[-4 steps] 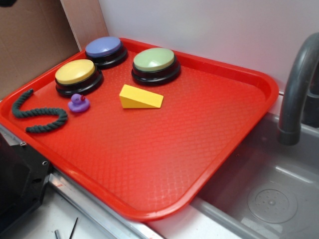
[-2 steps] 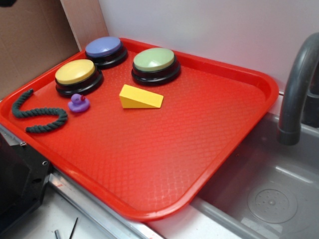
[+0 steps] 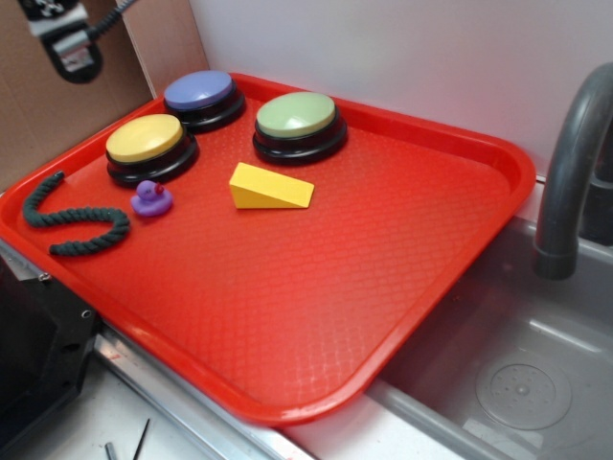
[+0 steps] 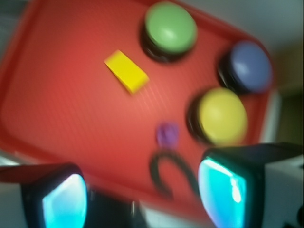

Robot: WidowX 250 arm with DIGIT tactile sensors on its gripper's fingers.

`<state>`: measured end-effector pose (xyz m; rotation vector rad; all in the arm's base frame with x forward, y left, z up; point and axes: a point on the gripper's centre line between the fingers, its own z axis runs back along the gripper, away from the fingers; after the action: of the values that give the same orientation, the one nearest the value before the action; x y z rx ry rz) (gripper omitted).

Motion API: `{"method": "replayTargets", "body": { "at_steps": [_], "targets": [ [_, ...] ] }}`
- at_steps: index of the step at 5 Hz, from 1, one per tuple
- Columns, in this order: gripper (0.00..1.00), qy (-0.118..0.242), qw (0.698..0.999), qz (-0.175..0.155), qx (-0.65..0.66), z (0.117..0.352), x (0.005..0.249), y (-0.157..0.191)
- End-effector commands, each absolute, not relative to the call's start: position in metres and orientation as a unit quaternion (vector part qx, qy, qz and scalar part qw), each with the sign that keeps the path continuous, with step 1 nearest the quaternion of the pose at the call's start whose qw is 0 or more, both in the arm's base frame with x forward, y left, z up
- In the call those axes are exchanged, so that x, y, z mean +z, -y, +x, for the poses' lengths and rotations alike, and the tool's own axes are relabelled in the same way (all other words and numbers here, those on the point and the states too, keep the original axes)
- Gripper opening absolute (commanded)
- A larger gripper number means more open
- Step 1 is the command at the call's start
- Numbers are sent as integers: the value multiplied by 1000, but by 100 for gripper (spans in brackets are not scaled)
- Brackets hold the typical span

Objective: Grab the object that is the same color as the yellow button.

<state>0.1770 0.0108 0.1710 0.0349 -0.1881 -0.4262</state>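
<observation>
Rope (image 3: pixel 72 227), dark green and curled in an S, is seen at the left end of the red tray (image 3: pixel 383 287). Just right of it, a small purple duck (image 3: pixel 151 199) is set in front of the yellow button (image 3: pixel 146 144), close to its black base. Behind that button, nearer the wall, the blue-purple button (image 3: pixel 199 97) is placed, and to the right of both the green button (image 3: pixel 298 122) is found. The yellow wedge (image 3: pixel 269 187) is laid flat on the tray just in front of the green button, apart from it and from the duck, with its thin end turned to the right. The rest of the tray, toward the right, is bare. A grey sink (image 3: pixel 517 374) with a curved faucet (image 3: pixel 570 172) is seen beyond the tray's right edge.

Part of the robot's gripper (image 3: pixel 69 43) is seen at the top left corner of the outside view, high above the tray and well apart from the wedge. In the blurred wrist view the two fingers (image 4: pixel 64 202) are held wide apart, with nothing between them; the rope and duck are framed in the gap.
</observation>
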Motion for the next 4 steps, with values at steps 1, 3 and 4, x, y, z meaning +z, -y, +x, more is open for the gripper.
{"method": "replayTargets", "body": {
  "at_steps": [1, 3, 4],
  "targets": [
    [100, 85, 941, 6, -328, 220, 103, 4],
    [100, 69, 941, -7, -330, 237, 51, 15],
    [100, 81, 940, 0, -331, 244, 43, 15]
  ]
}}
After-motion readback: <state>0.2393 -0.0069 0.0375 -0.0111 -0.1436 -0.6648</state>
